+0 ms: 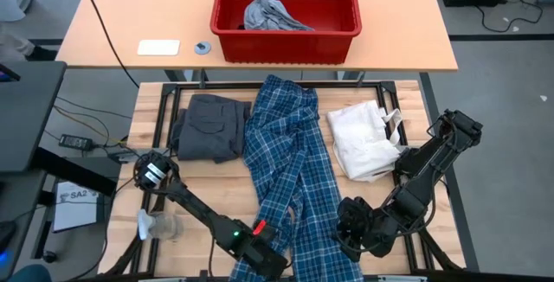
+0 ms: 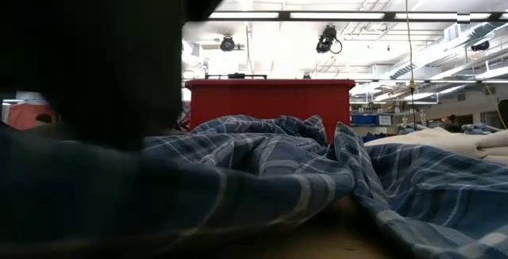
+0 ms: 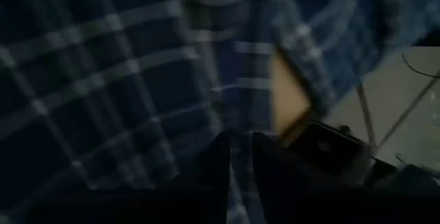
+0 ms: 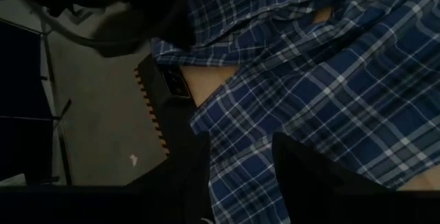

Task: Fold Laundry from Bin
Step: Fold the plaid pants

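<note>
Plaid shirt [image 1: 288, 165] sprawls lengthwise down the middle of the work table [image 1: 151, 92], its hem at the near edge, where the left gripper [image 1: 275, 263] hovers over the cloth with nearly closed fingers. Beside it, the right gripper [image 1: 353, 230] stands half-open over the hem's other side. Across the far edge, the red bin [image 1: 286, 41] holds one light grey piece [image 1: 270, 14]; bare wood shows mostly at the near left corner.

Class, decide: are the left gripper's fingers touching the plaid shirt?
Not touching. The left wrist view shows the left gripper with its fingers nearly together and the plaid shirt beyond them.
</note>
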